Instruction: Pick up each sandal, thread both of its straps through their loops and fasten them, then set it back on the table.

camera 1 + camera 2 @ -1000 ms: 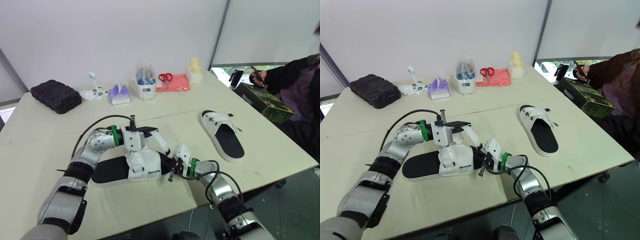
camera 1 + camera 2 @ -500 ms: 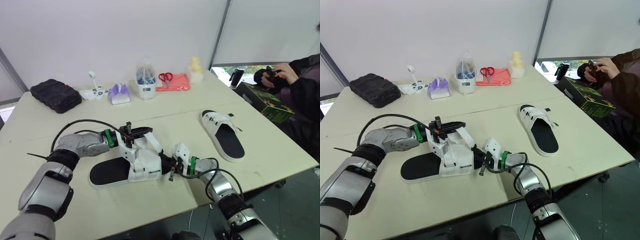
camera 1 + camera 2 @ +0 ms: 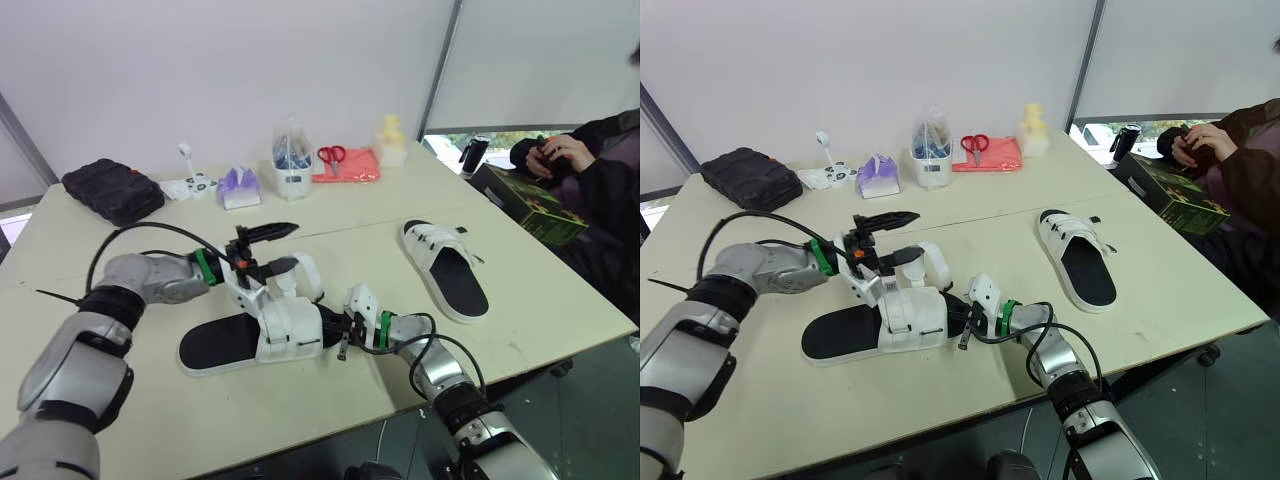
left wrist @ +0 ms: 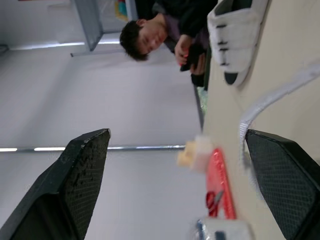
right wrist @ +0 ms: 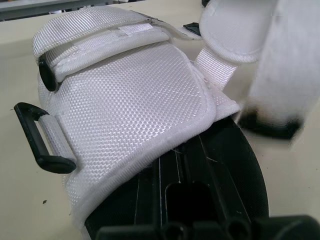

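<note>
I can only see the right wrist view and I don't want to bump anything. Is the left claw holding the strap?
Observer: No. The left claw is open, hovering beside the raised strap of the near sandal.
Operator: Is there another sandal?
Observer: Yes, a second sandal lies flat farther right on the table, away from both arms.
Operator: Anyone close?
Observer: A person sits past the table's right end, beside a green box.

The whole table (image 3: 300, 410) is overlooked by both head eyes, one scene being shared. The near sandal (image 5: 130, 100) is framed closely from the right wrist; the far sandal (image 4: 235, 50) is seen distantly, sideways, from the left.
</note>
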Motion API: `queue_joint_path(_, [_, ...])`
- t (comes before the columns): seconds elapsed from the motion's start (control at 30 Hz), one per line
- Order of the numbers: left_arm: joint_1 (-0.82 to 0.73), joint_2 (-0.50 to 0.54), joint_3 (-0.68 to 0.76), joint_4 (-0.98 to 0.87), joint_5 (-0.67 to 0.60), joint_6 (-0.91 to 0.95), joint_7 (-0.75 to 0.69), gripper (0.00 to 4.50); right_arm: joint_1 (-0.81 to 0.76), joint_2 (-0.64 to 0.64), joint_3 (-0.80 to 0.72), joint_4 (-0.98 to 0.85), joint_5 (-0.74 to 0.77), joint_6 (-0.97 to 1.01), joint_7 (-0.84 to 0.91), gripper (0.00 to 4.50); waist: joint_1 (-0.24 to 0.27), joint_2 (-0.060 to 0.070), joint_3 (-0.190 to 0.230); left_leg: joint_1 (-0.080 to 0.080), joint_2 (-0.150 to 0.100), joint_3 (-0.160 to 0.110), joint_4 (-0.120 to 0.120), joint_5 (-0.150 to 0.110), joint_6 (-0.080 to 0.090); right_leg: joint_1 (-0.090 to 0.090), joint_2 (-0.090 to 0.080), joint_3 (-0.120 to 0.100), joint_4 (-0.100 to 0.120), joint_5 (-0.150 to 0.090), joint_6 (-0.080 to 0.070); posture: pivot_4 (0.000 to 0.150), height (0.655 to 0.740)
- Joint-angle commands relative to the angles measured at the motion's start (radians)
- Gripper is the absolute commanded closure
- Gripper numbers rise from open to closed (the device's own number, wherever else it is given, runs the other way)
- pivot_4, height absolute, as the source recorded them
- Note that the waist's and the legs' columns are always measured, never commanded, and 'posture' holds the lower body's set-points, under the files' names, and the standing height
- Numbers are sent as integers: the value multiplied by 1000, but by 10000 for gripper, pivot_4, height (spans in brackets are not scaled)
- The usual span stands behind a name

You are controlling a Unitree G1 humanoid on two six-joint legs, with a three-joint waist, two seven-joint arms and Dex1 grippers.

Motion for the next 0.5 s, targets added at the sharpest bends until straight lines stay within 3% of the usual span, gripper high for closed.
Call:
queue_joint_path(0.03, [-26,37,-2,-23,-4,-1,33,383,54,-12,66,172,-102,61,-11,45000,0,0,0,0,0,0,0,0,0,0,0,0,0,0,0,1500,7400])
queue_joint_path(0.13, [-20,64,34,-3,-81,4,-21,383,48,-10,64,185,-102,54,-10,45000,0,0,0,0,2,1,0,0,0,-1,0,-1,0,1,-2,1500,7400])
queue_joint_path(0.33, [20,39,137,-1,-453,74,-301,383,44,-4,64,203,-103,45,-11,45000,1,0,0,-1,5,2,4,0,0,-1,0,-6,0,3,-5,1500,7400])
queue_joint_path(0.4, [75,38,182,-102,-619,143,-421,383,43,0,64,214,-104,38,-12,45000,0,1,0,-1,6,2,4,0,0,-1,0,-7,0,3,-5,1500,7400])
queue_joint_path(0.5, [191,90,244,-336,-663,176,-477,383,38,9,67,232,-106,30,-11,45000,-5,1,0,0,9,4,5,-2,-3,-2,0,-9,0,4,-6,1500,7400])
